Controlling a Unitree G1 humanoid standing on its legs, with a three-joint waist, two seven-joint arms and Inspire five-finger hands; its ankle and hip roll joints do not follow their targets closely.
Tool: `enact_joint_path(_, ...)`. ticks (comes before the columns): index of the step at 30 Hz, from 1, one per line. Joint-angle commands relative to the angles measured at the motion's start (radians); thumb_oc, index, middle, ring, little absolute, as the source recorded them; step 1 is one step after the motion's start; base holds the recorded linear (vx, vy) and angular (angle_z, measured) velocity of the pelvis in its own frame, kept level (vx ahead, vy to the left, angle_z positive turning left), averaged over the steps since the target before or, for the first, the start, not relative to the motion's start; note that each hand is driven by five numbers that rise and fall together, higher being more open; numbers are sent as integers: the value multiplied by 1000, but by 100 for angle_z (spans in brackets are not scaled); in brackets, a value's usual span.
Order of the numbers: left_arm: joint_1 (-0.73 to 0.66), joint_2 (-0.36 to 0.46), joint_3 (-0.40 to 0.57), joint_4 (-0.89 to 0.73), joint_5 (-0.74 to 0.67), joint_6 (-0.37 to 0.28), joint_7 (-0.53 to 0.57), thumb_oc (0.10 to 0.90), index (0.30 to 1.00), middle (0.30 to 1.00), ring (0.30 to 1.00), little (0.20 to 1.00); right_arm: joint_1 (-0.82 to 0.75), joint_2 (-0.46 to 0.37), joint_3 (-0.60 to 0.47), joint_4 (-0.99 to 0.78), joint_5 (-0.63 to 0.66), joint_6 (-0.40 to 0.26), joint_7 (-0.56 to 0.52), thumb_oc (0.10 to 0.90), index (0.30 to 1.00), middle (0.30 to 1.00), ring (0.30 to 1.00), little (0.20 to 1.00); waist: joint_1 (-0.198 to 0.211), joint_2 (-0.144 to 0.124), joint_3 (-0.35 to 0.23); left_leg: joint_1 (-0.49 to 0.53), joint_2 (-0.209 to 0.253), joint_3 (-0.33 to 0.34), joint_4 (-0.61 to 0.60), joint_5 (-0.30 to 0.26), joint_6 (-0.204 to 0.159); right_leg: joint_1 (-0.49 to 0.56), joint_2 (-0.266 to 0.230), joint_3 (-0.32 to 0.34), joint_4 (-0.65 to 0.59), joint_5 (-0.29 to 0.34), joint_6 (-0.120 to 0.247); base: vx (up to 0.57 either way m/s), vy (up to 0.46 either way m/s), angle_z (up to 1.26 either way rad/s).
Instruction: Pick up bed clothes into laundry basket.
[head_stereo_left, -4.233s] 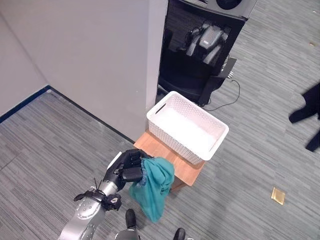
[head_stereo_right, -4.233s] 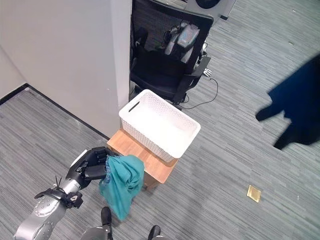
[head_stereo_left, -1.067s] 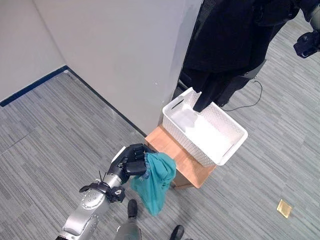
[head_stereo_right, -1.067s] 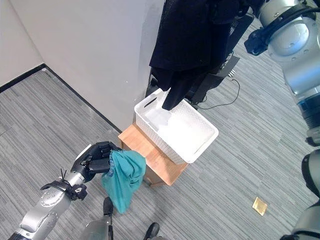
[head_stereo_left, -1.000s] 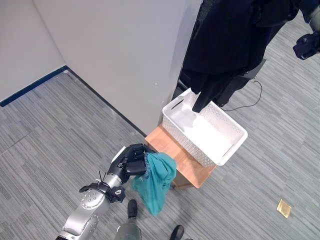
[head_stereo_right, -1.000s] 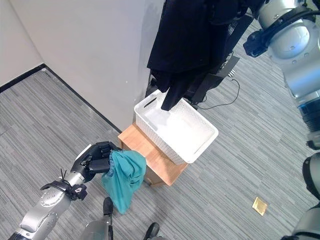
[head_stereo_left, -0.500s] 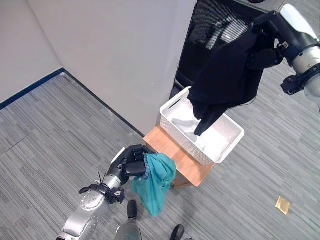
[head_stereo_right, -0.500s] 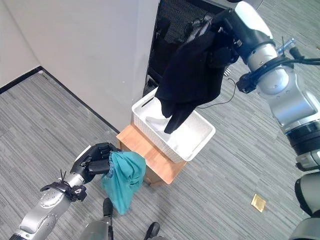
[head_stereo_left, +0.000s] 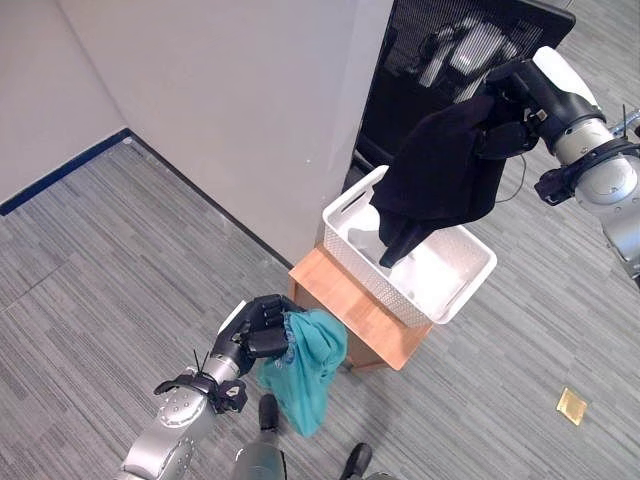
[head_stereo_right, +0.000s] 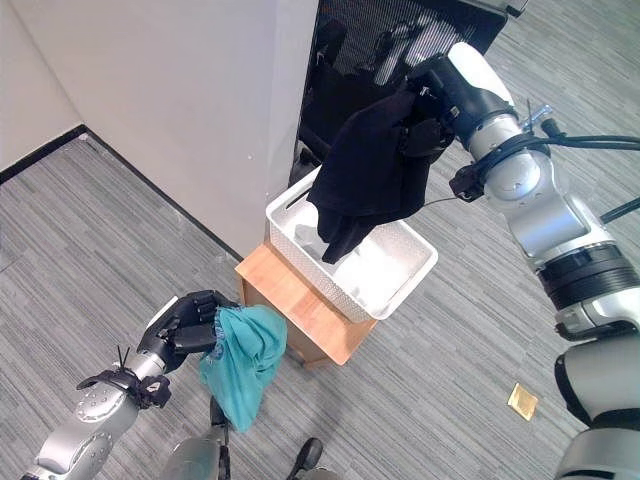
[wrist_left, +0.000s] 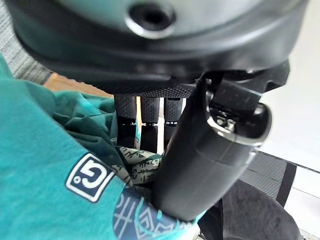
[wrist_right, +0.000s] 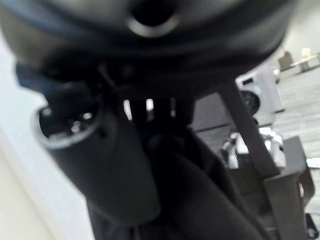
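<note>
Lowering toward the white laundry basket (head_stereo_left: 458, 288), the black garment (head_stereo_left: 440, 175) now trails its bottom end inside the basket, where half a second ago it hung higher with only its tip reaching over the rim; a second ago it was held higher still. That drop suggests the release is close, and most of the cloth is over the basket's far half, so it should fall inside if let go about here. The right hand (head_stereo_right: 432, 102) is above and beyond the basket, its fingers curled round the top of the black garment, which drapes straight down from the hand; the right wrist view shows dark cloth bunched against the thumb. The left hand (head_stereo_left: 257, 326) has barely moved in this time: it is low and to the near left of the small wooden bench (head_stereo_left: 345, 316) that carries the basket, fingers closed on a teal garment (head_stereo_left: 308, 366) that hangs below it toward the carpeted floor (head_stereo_left: 90, 280). The left wrist view shows the teal cloth pinched between thumb and fingers. So one piece is nearly in, and the teal one is yet to be lifted over the near rim. A black mesh chair (head_stereo_left: 440, 60) stands just behind the basket, by the grey wall (head_stereo_left: 240, 110).
</note>
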Motion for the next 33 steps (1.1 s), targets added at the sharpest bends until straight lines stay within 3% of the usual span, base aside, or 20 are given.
enact_joint_path(1, -34, -28, 12, -135, -12, -117, -22, 400, 300, 300, 300, 300, -124, -44, -81, 18, -19, -23, -59, 400, 300, 300, 300, 300, 29, 6, -59, 54, 19, -9, -1, -83, -43, -28, -22, 11, 58, 45, 58, 0, 0, 0)
enact_joint_path(15, -27, -31, 26, -144, -4, -119, -18, 400, 300, 300, 300, 300, -48, 25, -77, 70, -76, 12, -4, 400, 300, 300, 300, 300, 33, 13, -37, 40, 21, -6, -1, -77, -44, -41, -20, 14, 54, 46, 53, 0, 0, 0)
enact_joint_path(16, -27, -31, 26, -144, -4, -119, -18, 400, 300, 300, 300, 300, -50, 25, -75, 71, -75, 12, -4, 800, 900, 900, 900, 900, 33, 13, -36, 40, 21, -6, -1, -77, -44, -41, -20, 14, 54, 46, 53, 0, 0, 0)
enact_joint_path(33, -40, -36, 24, -137, -7, -127, -17, 400, 300, 300, 300, 300, -185, -69, -54, 72, 10, -19, -45, 800, 900, 900, 900, 900, 13, 2, -57, 52, 26, 0, -1, -81, -48, -32, -17, 16, 50, 43, 54, 0, 0, 0)
